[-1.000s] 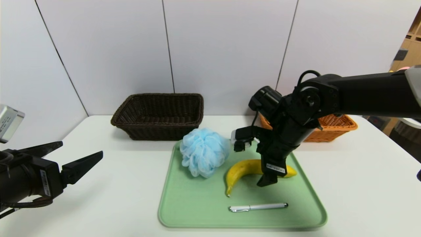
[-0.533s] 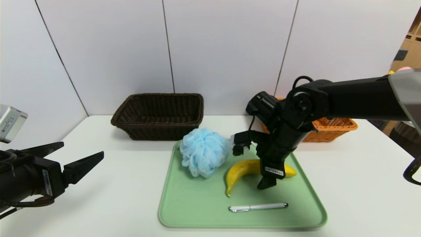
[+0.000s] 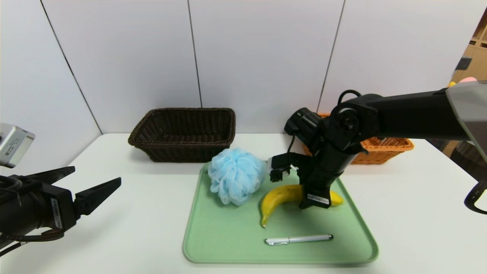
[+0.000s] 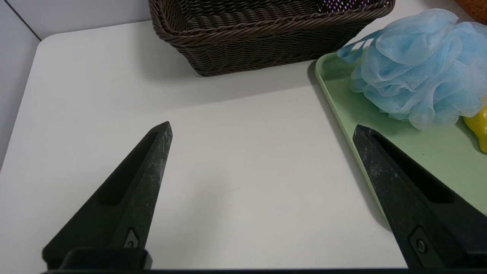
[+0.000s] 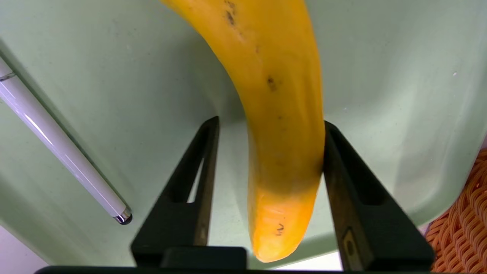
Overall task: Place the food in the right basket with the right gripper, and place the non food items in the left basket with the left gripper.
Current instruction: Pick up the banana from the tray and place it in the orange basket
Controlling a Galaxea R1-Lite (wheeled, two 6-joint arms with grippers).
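**Right hand closing on the banana**

Right hand (image 5: pixel 266 152) is set astride the banana (image 3: pixel 281 196) on the green tray (image 3: pixel 213 243); one finger touches, the other stands just off, so no clamp is judged yet. Next, a firm squeeze and lift toward the orange basket (image 3: pixel 384 146) are called for. Left hand (image 4: pixel 262 160) is held apart over the worktop (image 3: pixel 125 213).

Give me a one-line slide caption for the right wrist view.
Right gripper straddling the banana on the green tray, pen alongside.

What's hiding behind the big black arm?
An orange basket sits behind the right arm; only part of its rim and side shows. Its inside is covered, so I can't tell what it holds.
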